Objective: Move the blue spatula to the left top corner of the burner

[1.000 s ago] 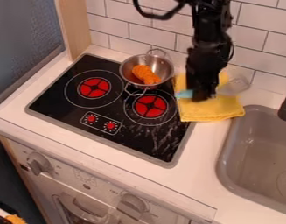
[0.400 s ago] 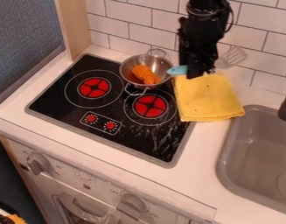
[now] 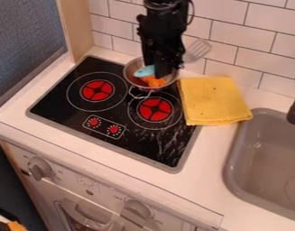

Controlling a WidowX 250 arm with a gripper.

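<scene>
Blue spatula (image 3: 145,71) shifted left, over pot (image 3: 132,72) | gripper (image 3: 161,72) clamping it | print between oven knobs (image 3: 39,168)

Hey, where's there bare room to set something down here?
The counter between the cooktop, yellow cloth and sink is bare. Around the left burner is open too. It's crowded near the wall, where the gripper holds the spatula over the pot.

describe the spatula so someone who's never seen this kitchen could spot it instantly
Find the black stove top, then the round metal pot near its back edge. Over that pot, the claw holds the spatula: light blue handle, pale slotted blade, long and slim, unlike the pot.
</scene>
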